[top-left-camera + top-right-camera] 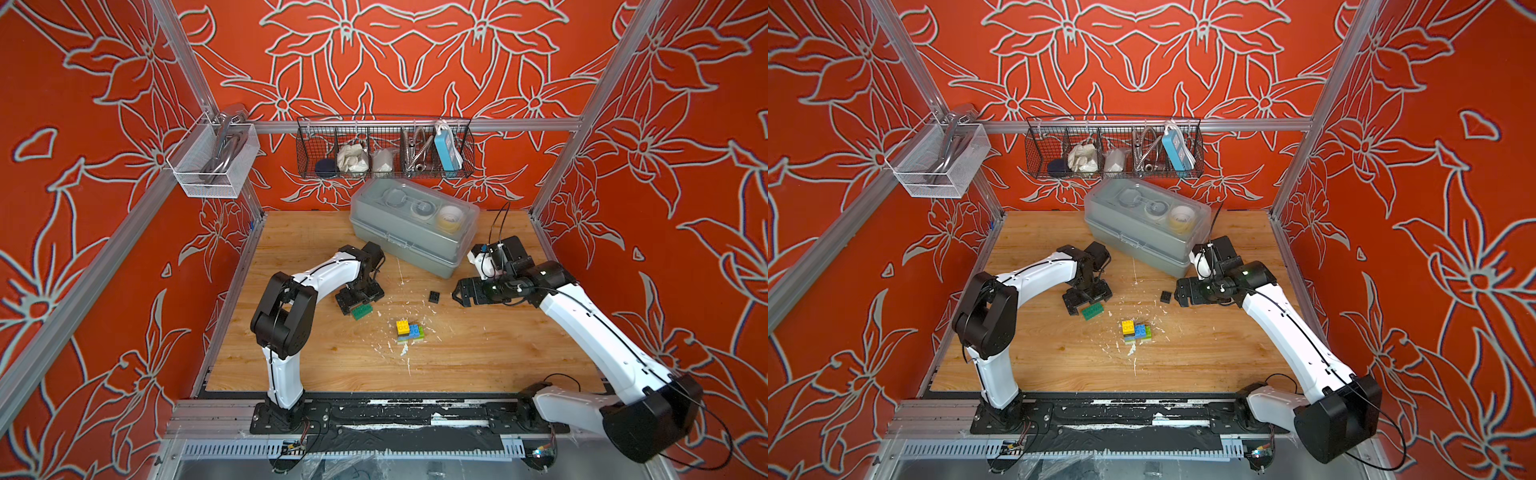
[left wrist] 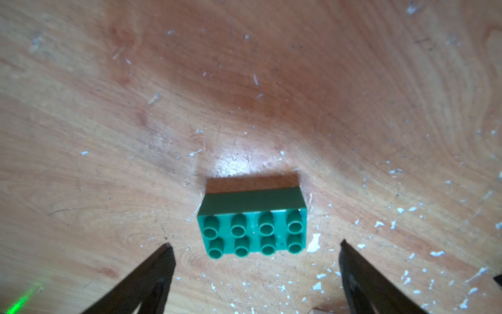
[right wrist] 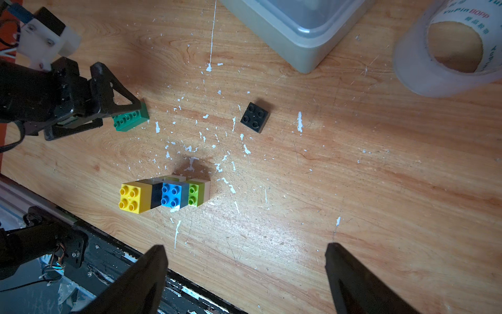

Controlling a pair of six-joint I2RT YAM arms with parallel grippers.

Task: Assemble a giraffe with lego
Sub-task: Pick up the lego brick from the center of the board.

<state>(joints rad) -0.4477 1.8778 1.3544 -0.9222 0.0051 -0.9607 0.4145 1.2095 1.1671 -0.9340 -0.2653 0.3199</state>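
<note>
Table (image 1: 498, 353): pale wood, sprinkled with white flecks (image 3: 191, 163), most thickly at the middle.
Giraffe (image 1: 409, 330): part-built and standing with studs up at the middle of the table, in its near half. A yellow block sits highest at the left end, with black under it. A blue body runs rightward, on lime and white legs. No head is on it yet.
Dark green brick (image 1: 362, 311): long, with eight studs facing up. It lies flat on the wood, left of the giraffe and a little farther back.
Left gripper (image 2: 255, 243): poised low over the dark green brick with its jaws spread wide. The brick lies loose between and just ahead of the fingertips, and the wrist view shows no contact.
Black brick (image 1: 434, 296): square, with four studs facing up. It lies alone, beyond the giraffe and slightly to the right.
Right gripper (image 3: 245, 246): just right of the black brick, pointing left with its jaws wide apart and nothing held.
Handling: the bricks look light, rigid and slick-sided. The best hold is probably across the two long flat walls, below the studs. Seating a brick needs a straight downward press, and the light figure could slide or topple unless it is braced.
Plastic box (image 1: 415, 232): grey with a clear lid, at the far middle of the table.
Wire basket (image 1: 307, 166): on the far wall, holding odds and ends.
</note>
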